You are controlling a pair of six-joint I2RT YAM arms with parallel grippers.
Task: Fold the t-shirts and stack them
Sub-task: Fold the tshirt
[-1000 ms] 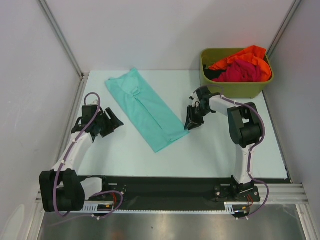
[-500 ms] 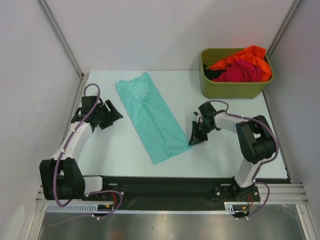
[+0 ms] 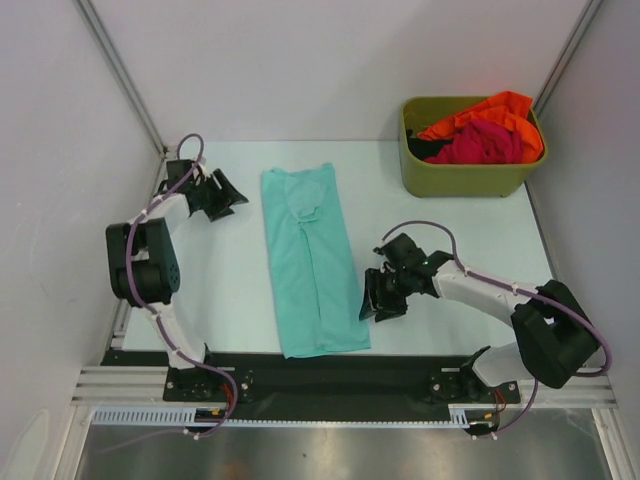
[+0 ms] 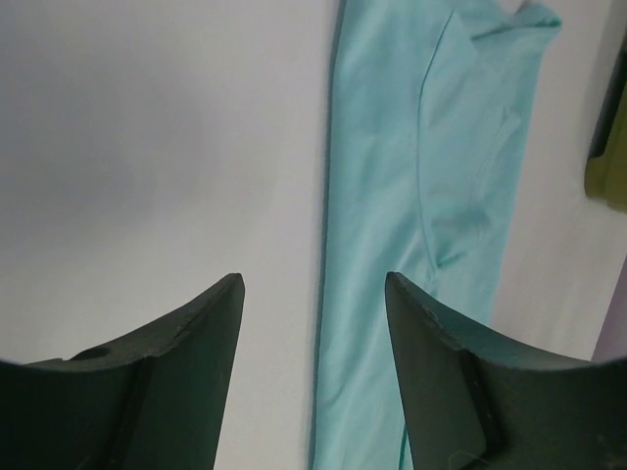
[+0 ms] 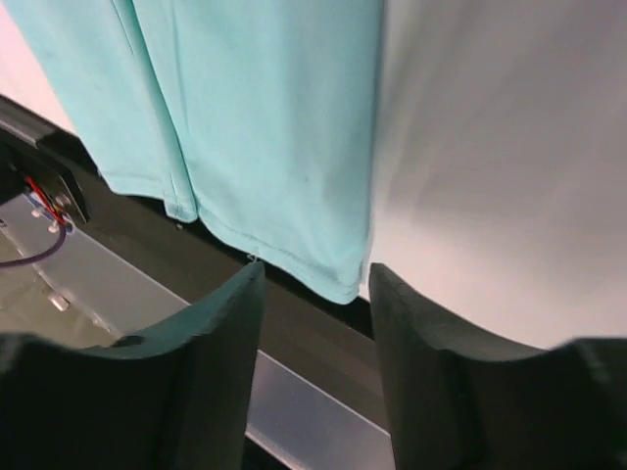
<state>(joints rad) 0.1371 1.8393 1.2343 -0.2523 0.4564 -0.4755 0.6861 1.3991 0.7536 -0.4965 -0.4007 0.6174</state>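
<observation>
A teal t-shirt (image 3: 310, 265), folded into a long narrow strip, lies lengthwise on the white table (image 3: 450, 230); its hem reaches the front edge. My right gripper (image 3: 373, 300) stands open just right of the hem with nothing between its fingers. In the right wrist view the gripper (image 5: 315, 272) hovers by the teal hem corner (image 5: 338, 279), which overhangs the black rail. My left gripper (image 3: 232, 192) is open at the far left, apart from the collar end; its wrist view shows the shirt (image 4: 421, 196) ahead of its fingers (image 4: 201, 333). An orange t-shirt (image 3: 495, 108) and a magenta one (image 3: 480, 143) lie bunched in the bin.
The olive-green bin (image 3: 465, 178) stands at the back right corner; its edge shows in the left wrist view (image 4: 607, 166). White walls close in the table at left, back and right. A black rail (image 3: 330, 372) and metal frame run along the front edge.
The teal shirt has swung from diagonal to straight, its hem drawn to the front edge. My right gripper came nearer and let go of it. The left arm swung to the far left corner.
</observation>
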